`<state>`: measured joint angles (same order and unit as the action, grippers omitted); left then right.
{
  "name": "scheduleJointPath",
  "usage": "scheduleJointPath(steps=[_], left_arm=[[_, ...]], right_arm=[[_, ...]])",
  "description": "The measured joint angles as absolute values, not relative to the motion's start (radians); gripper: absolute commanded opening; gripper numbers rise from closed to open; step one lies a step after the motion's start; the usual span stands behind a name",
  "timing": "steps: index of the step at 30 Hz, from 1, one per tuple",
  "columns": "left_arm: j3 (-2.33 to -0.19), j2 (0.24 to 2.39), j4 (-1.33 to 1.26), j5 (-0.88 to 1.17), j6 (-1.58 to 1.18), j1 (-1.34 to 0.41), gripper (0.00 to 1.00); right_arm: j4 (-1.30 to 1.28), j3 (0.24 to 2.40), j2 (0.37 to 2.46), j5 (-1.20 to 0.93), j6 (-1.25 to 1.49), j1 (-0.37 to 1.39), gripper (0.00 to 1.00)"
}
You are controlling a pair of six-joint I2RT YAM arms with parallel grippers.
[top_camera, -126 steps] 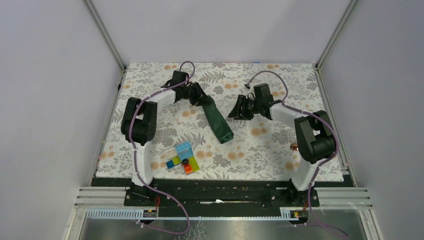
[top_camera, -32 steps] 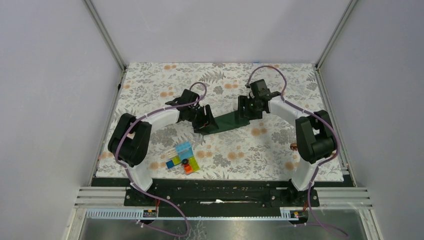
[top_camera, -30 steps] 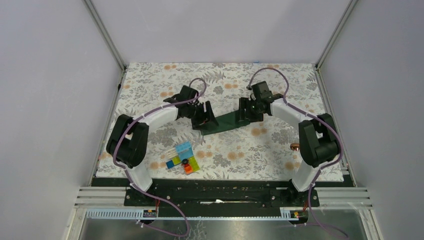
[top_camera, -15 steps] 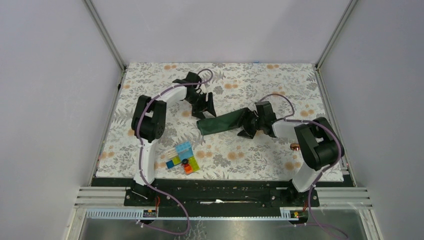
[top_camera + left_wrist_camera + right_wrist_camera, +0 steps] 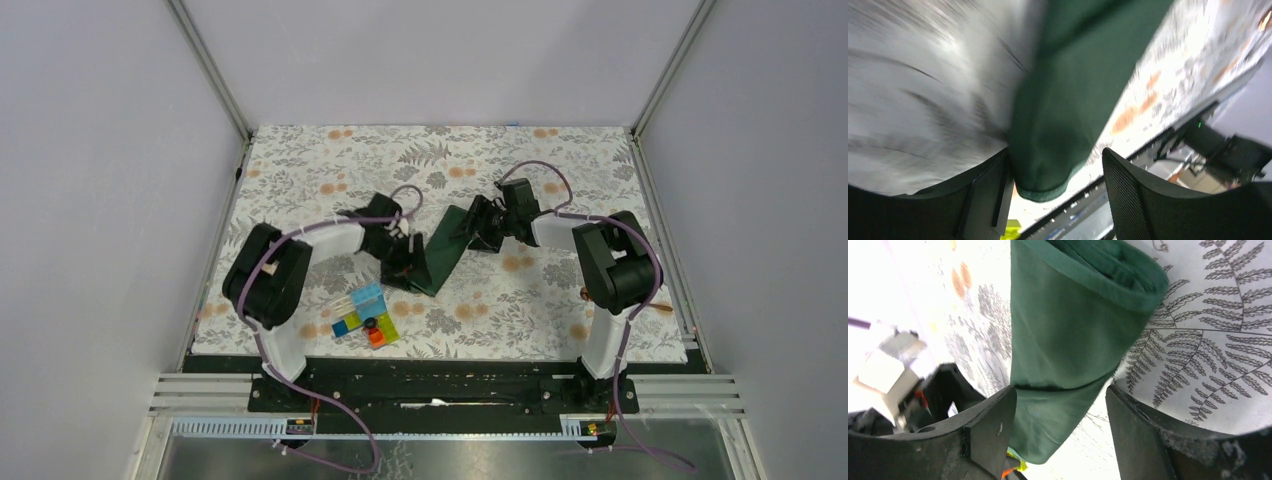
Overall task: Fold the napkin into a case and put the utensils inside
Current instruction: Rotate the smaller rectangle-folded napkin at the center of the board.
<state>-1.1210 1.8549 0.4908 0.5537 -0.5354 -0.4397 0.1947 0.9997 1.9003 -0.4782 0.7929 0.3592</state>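
Observation:
The dark green napkin (image 5: 444,250) lies as a folded strip, running diagonally from far right to near left on the floral cover. My left gripper (image 5: 402,262) is at its near end. In the left wrist view, which is blurred, the left gripper (image 5: 1055,161) is open with the hemmed end of the cloth (image 5: 1068,100) between its fingers, against the left one. My right gripper (image 5: 480,226) is at the far end. It is open (image 5: 1060,392) and straddles the cloth (image 5: 1063,335). The copper spoon (image 5: 588,293) peeks out beside the right arm. The silver utensil is hidden.
A cluster of colourful plastic blocks (image 5: 365,318) sits near the front, just left of the napkin's near end. The floral table cover (image 5: 300,170) reaches to the enclosure walls on three sides.
The napkin has swung from lying across the table to a diagonal. My left gripper came from the far side down to its near end. My right gripper came down at its far end.

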Motion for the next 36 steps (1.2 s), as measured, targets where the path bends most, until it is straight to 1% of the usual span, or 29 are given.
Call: scheduleJointPath(steps=[4, 8, 14, 16, 18, 20, 23, 26, 31, 36], left_arm=[[-0.963, 1.74, 0.377, 0.559, -0.664, -0.603, 0.68], [-0.885, 1.688, 0.274, 0.564, -0.774, -0.74, 0.67], [-0.855, 1.654, 0.259, 0.549, -0.837, -0.804, 0.71], [-0.856, 1.607, 0.312, 0.521, -0.825, -0.805, 0.7], [-0.869, 1.554, 0.376, 0.489, -0.799, -0.802, 0.64], [-0.904, 1.518, 0.425, 0.473, -0.771, -0.791, 0.54], [-0.981, 1.516, 0.453, 0.469, -0.738, -0.748, 0.43], [-1.056, 1.552, 0.434, 0.467, -0.711, -0.681, 0.35], [-1.132, 1.694, 0.384, 0.464, -0.681, -0.611, 0.25], [-1.105, 1.789, 0.336, 0.467, -0.661, -0.611, 0.21]], right_arm=[[0.128, 1.018, 1.903, -0.533, 0.674, 0.358, 0.71], [0.072, 0.997, 1.885, -0.618, 0.583, 0.367, 0.7], [-0.03, 0.924, 1.807, -0.655, 0.496, 0.414, 0.7], [-0.074, 0.902, 1.775, -0.645, 0.472, 0.42, 0.69], [-0.106, 0.894, 1.759, -0.637, 0.456, 0.42, 0.69], [-0.13, 0.894, 1.752, -0.631, 0.447, 0.42, 0.7], [-0.167, 0.909, 1.75, -0.618, 0.44, 0.419, 0.73], [-0.194, 0.964, 1.759, -0.614, 0.443, 0.41, 0.73], [-0.176, 1.163, 1.888, -0.642, 0.453, 0.374, 0.71], [-0.168, 1.262, 2.0, -0.669, 0.456, 0.352, 0.69]])
